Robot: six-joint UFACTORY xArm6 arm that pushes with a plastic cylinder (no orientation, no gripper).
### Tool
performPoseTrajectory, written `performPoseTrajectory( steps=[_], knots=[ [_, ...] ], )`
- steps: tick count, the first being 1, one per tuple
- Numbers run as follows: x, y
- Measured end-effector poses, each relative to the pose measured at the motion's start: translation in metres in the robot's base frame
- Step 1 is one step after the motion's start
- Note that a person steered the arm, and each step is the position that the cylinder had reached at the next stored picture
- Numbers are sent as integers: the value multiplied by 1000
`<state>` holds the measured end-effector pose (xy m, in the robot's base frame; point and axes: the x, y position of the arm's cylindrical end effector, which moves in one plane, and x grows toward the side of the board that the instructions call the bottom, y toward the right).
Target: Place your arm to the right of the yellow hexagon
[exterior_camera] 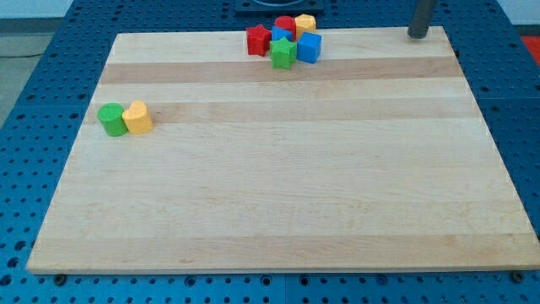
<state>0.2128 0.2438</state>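
- No hand on this arm, just a straight dark rod, so nothing to spread, press together or pinch. My tip (417,36) is down at the table (278,194) near its top-right corner, touching no block.
- Task thing: yellow hexagon (305,23), at the view's top edge of the table, a bit right of centre. It's the top-right member of a tight cluster. Shape is small here, so hexagon is my best read.
- Rest of the cluster:
  - red cylinder (285,24) just left of the hexagon, touching or nearly so
  - blue block (279,35) below that, shape unclear
  - red block (257,40) on the far left, looks star-like
  - green block (283,54) at the bottom, also star-ish
  - blue cube (310,47) right under the hexagon
- Separate pair well apart at the view's left: green cylinder (110,119) w/ yellow block (138,117) touching its right side. That yellow one has a rounded, lobed top, not a hexagon, so prob. not the target.
- Why the layout matters: the hexagon's right side is open, no block btwn it and my tip. Left and lower sides are hemmed in by neighbours, so approach from the right is the clean one.
- Progress, as I judge it: tip is already on the correct side but well apart from the hexagon, so not placed yet.
- Next move prob.: slide left along the top edge, roughly level w/ the hexagon, and stop just beside it w/o touching.
- Risk: overshoot nudges the hexagon into the red cylinder, or going too low clips the blue cube.
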Motion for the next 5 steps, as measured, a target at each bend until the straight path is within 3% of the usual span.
performPoseTrajectory(
  steps=[3, 5],
  knots=[
    [4, 0],
    [-10, -57]
  ],
)
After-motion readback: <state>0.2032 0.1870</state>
